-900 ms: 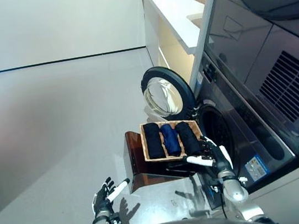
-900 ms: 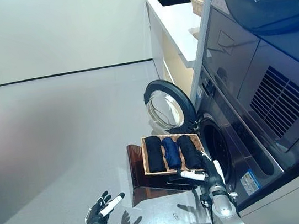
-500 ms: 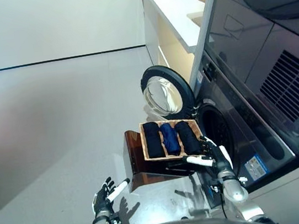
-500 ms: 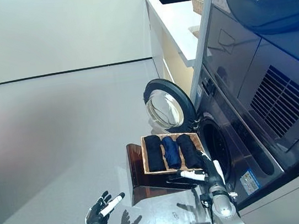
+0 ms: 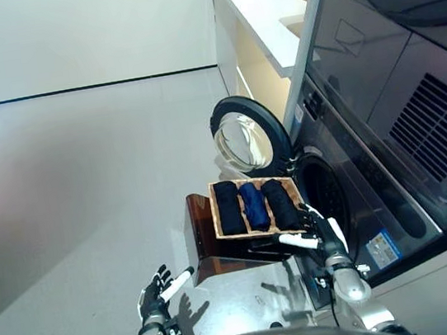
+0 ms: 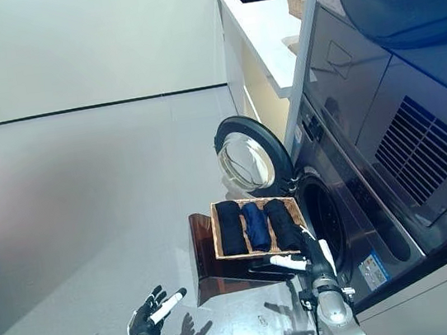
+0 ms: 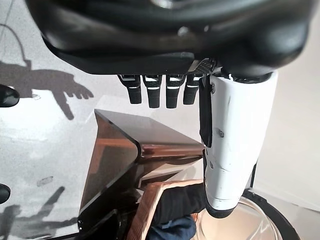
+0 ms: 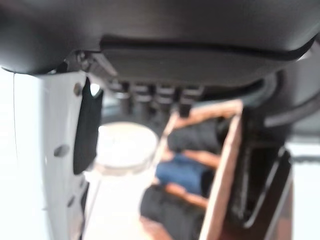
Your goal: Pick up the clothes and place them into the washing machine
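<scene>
Right hand [image 5: 326, 235]: I see fingers straight, holding nothing, tips at the tray's near edge.
Left hand [image 5: 155, 294]: fingers spread, well apart from the tray.
Wicker tray [image 5: 216, 218]: past my right fingers, on a brown stand [image 5: 202, 241].
Clothes: black roll [image 5: 228, 208], blue roll [image 5: 254, 206], black roll [image 5: 279, 204] side by side.
Washing machine [image 5: 354, 207]: beyond the tray, door [image 5: 248, 137] open.

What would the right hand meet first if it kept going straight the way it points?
Probably the nearest black rolled garment in the wicker tray; the right hand points at the tray's near end, though depth is unclear.
</scene>
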Robot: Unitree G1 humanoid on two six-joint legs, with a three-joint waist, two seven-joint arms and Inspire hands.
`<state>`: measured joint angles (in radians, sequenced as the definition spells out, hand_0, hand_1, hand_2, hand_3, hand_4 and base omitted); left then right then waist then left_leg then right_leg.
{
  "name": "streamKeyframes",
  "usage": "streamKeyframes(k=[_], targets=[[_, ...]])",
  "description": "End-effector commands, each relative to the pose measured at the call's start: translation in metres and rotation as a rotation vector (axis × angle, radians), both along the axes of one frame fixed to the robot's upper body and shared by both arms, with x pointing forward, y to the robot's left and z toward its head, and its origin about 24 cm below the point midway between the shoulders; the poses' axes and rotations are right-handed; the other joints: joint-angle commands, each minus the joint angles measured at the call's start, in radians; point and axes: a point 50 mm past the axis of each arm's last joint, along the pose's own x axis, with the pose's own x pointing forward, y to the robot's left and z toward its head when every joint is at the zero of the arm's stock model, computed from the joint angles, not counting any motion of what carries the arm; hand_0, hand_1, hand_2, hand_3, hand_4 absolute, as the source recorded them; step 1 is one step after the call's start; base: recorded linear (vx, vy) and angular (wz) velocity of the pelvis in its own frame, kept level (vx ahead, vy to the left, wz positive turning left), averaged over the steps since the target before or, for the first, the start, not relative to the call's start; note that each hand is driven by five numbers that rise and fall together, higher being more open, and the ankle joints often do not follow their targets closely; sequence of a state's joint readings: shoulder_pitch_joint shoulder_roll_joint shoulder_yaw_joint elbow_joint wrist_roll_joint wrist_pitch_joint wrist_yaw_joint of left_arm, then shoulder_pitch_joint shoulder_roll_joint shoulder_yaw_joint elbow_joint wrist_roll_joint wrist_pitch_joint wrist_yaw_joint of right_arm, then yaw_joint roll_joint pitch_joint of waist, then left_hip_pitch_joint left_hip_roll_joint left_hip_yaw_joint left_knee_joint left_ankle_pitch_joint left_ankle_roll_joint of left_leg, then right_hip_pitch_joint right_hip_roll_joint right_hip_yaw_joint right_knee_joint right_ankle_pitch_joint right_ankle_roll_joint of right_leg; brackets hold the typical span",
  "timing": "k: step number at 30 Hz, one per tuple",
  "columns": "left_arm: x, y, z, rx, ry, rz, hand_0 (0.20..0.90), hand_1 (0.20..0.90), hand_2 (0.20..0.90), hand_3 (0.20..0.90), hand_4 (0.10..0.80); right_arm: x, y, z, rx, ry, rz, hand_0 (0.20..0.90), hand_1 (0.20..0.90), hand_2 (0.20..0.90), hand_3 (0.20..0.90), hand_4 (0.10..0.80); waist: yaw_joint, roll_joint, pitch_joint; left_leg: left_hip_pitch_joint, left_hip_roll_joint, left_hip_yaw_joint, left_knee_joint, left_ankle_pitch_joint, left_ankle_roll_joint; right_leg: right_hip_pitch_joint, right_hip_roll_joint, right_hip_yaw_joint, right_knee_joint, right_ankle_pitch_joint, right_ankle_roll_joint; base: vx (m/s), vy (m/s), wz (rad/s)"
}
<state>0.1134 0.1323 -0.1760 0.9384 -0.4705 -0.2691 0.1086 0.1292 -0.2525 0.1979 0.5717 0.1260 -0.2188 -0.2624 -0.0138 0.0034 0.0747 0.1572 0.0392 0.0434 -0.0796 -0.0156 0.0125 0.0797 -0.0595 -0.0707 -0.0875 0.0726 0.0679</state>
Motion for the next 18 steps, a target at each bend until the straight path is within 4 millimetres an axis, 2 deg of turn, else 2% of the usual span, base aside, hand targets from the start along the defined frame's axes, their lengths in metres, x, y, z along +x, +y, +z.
streamKeyframes(k=[1,9,14,18], targets=[[0.044,0.002,0.021,0.034,-0.189,-0.028,0.9,0.9,0.9,0.9,0.8,0.033,0.007,0.037,0.007,-0.234,0.031,0.9,0.9,0.9,0.9,0.8,-0.004,-0.018,-0.023,-0.029,-0.008,-0.053,-0.008,0.028,-0.062,0.017,-0.009,-0.016,0.0,0.01,0.044,0.0,0.0,0.0],[0.043,0.003,0.02,0.028,-0.181,-0.016,0.9,0.9,0.9,0.9,0.8,0.036,0.006,0.037,0.004,-0.234,0.032,0.9,0.9,0.9,0.9,0.8,-0.01,-0.025,-0.013,-0.025,-0.017,-0.048,-0.008,0.021,-0.049,0.016,-0.017,-0.003,0.002,0.019,0.043,0.002,0.013,-0.01],[0.049,0.007,0.023,0.03,-0.195,0.001,0.9,0.9,0.9,0.9,0.8,0.042,0.004,0.04,0.002,-0.246,0.018,0.9,0.9,0.9,0.9,0.8,-0.013,-0.029,0.014,-0.024,-0.026,-0.042,0.0,0.023,-0.025,-0.043,-0.028,0.019,0.118,-0.011,0.037,-0.015,0.069,-0.03],[0.053,0.009,0.025,0.031,-0.207,0.007,0.9,0.9,0.9,0.9,0.8,0.047,0.004,0.041,0.018,-0.252,0.006,0.9,0.9,0.9,0.9,0.8,-0.007,-0.038,0.022,-0.032,-0.047,-0.042,0.044,0.001,-0.006,-0.049,-0.043,0.027,0.167,-0.032,0.048,0.037,0.085,-0.06]])
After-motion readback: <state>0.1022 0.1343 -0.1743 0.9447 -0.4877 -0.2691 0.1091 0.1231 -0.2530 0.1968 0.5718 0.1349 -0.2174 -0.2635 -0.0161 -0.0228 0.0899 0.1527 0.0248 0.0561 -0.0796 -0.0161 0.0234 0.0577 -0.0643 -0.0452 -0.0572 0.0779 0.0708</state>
